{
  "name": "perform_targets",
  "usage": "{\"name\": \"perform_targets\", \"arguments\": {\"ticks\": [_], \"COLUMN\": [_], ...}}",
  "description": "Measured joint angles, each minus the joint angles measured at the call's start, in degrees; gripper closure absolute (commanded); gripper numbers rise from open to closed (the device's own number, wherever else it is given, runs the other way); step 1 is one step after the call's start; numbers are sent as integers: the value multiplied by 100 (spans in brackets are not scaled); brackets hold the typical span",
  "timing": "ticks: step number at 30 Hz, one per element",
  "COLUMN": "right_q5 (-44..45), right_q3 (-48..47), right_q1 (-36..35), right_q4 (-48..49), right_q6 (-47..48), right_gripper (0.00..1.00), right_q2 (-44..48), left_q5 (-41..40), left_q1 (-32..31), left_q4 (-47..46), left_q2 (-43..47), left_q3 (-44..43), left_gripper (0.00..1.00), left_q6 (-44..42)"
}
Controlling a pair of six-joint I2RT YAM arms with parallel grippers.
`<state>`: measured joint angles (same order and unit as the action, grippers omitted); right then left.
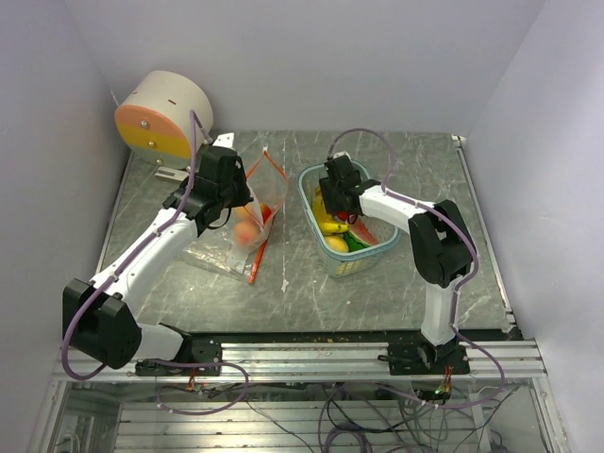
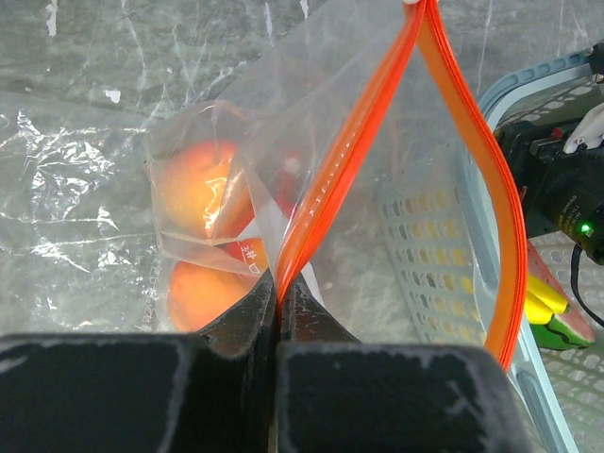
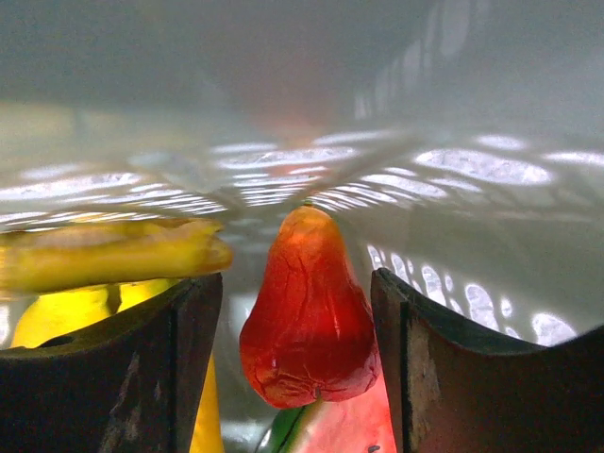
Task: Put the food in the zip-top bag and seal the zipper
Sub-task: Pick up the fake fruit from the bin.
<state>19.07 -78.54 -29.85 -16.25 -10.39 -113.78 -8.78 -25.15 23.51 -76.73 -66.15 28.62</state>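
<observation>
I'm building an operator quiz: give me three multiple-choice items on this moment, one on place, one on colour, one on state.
1. Where is the right tool?
A. on the bare table
B. inside the basket
C. parked by its base

2. What colour is the zipper of the bag?
A. blue
B. green
C. orange

3. What is the left tool's state?
A. shut on the zipper
B. open
C. out of view

Answers:
1 B: lattice walls surround it and the red piece.
2 C: the left wrist view shows the orange strip.
3 A: its jaws pinch the strip.
</observation>
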Motion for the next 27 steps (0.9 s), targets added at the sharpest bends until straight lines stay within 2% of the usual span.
{"name": "perform_targets", "arguments": {"ticks": [3, 8, 10, 15, 17, 27], "right_q5": [-111, -225, -247, -273, -269, -555], "right_q3": [0, 81, 142, 402, 557, 643], "right_q1": [4, -15, -17, -24, -28, -131], "right_q4": [7, 11, -57, -61, -85, -1104], "right_q6": [-33, -118, -157, -326, -380, -358], "right_gripper": [28, 27, 32, 62, 68, 70], "right_q2": [-2, 70, 146, 358, 509, 1093], "left_q5": [0, 0, 0, 0, 0, 0], "left_q1": [0, 11, 13, 20, 20, 22], "left_q4": [9, 13, 13, 13, 13, 13], "left_q2": [0, 0, 0, 2, 2, 46], "left_q3": [-22, -24, -24, -24, -24, -22], "left_gripper": [93, 93, 93, 93, 93, 93], "left_q6": [-17, -17, -17, -17, -17, -17]}}
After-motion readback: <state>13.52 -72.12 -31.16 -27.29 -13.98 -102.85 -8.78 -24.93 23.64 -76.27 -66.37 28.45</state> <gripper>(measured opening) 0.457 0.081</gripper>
